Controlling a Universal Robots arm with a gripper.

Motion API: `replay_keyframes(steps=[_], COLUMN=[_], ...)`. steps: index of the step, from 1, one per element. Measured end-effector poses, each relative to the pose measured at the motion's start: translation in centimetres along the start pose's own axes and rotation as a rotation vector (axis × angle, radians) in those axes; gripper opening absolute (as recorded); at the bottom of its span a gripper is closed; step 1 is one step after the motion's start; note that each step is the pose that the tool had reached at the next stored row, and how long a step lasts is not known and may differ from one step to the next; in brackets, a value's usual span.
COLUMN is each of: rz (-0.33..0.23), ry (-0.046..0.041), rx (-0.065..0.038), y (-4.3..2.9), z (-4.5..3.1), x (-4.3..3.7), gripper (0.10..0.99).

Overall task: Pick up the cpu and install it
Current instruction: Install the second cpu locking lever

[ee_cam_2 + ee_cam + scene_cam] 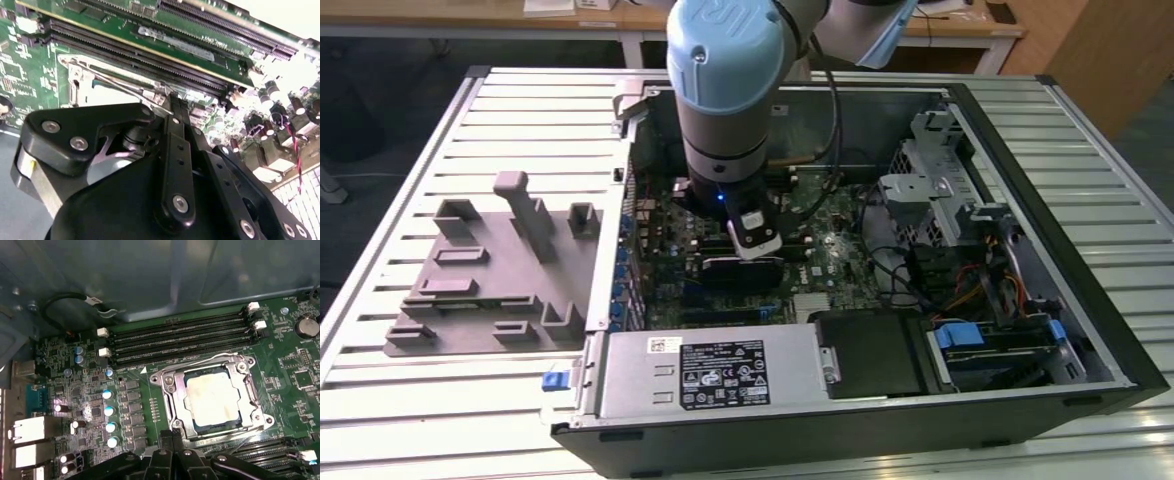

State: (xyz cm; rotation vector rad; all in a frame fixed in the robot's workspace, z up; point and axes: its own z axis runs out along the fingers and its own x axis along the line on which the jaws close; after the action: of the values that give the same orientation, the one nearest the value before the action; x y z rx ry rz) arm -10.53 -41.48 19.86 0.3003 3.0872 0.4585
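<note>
The gripper (757, 262) hangs low inside the open computer case (1067, 300), just above the green motherboard (280, 365). In both wrist views its black linkage fills the near edge, and its fingers are together.

Just beyond the linkage, in the first wrist view, the cpu (212, 397) lies flat in the socket (170, 390). It is a square chip with a pale silver-grey metal top, smeared with dull patches, and a thin darker rim. The socket's shiny metal frame surrounds it on all sides. In the second wrist view, the socket's frame and thin lever (120, 82) peek out just past the gripper.

Beside the socket run long black memory slots (180, 337) with white clips at their ends. On its other side stand small blue-topped capacitors (109, 410).

In the exterior view, the arm (727, 90) reaches down into the case, which lies on its side on a ribbed grey tabletop (400, 400). A silver power supply (707, 370) in the case carries a black label with small print too fine to read. Toward the exterior view's left, a grey moulded fixture (494, 270) sits on the tabletop.
</note>
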Motion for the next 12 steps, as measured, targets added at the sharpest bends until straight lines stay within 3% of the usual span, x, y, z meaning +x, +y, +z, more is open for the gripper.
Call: replay_keyframes(steps=[5, 12], rz=[0.0, 0.0], ry=[0.0001, 0.0002], rx=[0.0, -0.001], y=[0.09, 0.69], z=[-0.36, -2.34], x=[0.01, 0.06], gripper=[0.106, 0.106])
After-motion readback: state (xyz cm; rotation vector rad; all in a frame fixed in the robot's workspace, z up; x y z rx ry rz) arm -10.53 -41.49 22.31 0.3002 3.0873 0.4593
